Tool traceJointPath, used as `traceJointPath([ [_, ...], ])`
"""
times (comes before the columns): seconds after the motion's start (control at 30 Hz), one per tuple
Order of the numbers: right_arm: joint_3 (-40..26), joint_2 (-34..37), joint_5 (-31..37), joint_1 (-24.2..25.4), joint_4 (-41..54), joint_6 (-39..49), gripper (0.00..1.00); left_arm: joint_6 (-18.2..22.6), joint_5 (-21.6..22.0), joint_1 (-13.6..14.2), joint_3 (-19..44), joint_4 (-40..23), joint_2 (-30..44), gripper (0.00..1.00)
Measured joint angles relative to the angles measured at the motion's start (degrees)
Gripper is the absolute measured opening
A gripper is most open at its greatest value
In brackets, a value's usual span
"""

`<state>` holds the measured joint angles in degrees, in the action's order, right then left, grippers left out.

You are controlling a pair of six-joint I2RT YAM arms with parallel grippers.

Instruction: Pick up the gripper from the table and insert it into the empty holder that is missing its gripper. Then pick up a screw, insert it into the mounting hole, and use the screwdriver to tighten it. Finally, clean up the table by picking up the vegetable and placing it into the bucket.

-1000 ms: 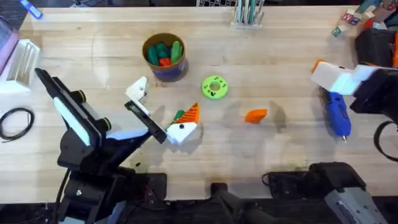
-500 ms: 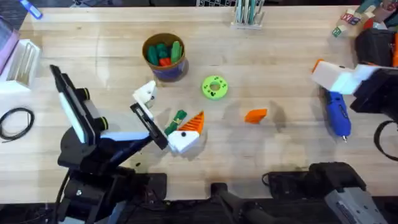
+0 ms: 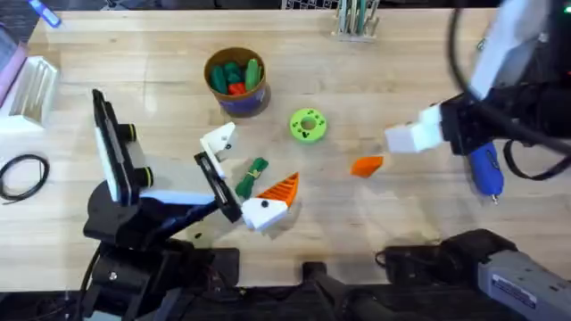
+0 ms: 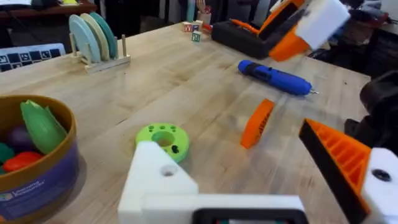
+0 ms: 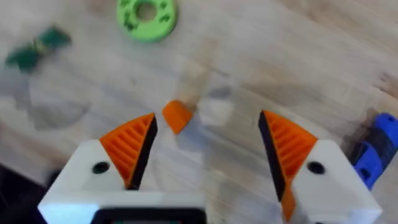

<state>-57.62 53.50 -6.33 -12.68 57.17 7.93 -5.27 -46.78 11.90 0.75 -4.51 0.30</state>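
Note:
The loose orange gripper (image 3: 367, 165) (image 4: 257, 122) (image 5: 177, 116) lies on the table right of centre. My right gripper (image 3: 406, 140) (image 5: 206, 121) hovers just right of it and above it, open, with orange pads on both fingers. My left gripper (image 3: 259, 159) (image 4: 230, 149) is open too. One of its fingers is the bare white holder (image 3: 219, 141) (image 4: 158, 180); the other carries an orange pad. The dark green vegetable (image 3: 252, 176) (image 5: 37, 48) lies between those fingers. The blue screwdriver (image 3: 484, 169) (image 4: 273, 78) lies at the right, and the bucket (image 3: 236, 100) (image 4: 43, 180) stands behind.
A lime green ring (image 3: 309, 125) (image 4: 163, 137) (image 5: 147, 15) lies between bucket and wedge. A white rack (image 3: 31, 85) and a black cable (image 3: 22, 174) are at the left edge. A dish rack with plates and toy blocks (image 3: 495, 31) line the far edge.
My right arm has swung in from the right edge to above the loose orange gripper. My left gripper has turned and shifted right, uncovering the vegetable between its fingers.

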Motion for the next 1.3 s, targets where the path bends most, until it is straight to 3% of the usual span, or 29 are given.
traceJointPath([
  [0.2,-2.94,7.66,6.74,-11.56,4.42,6.46,0.992,-0.19,-0.15,0.0,0.0,0.0,0.01,0.986],
  [0.43,-2.99,14.0,8.0,-19.21,10.67,17.64,0.991,-0.21,-0.17,0.0,0.0,0.0,0.01,0.987],
  [0.93,1.83,21.64,8.02,-20.58,3.41,24.93,0.965,-0.23,-0.17,0.0,0.0,0.0,0.0,0.988],
  [1.17,3.02,21.9,8.03,-20.57,2.6,25.2,0.77,-0.23,-0.17,0.0,0.0,0.0,0.02,0.987],
  [1.3,3.74,21.9,8.04,-20.19,1.69,25.41,0.398,-0.25,-0.17,0.0,0.0,0.0,0.01,0.986],
])
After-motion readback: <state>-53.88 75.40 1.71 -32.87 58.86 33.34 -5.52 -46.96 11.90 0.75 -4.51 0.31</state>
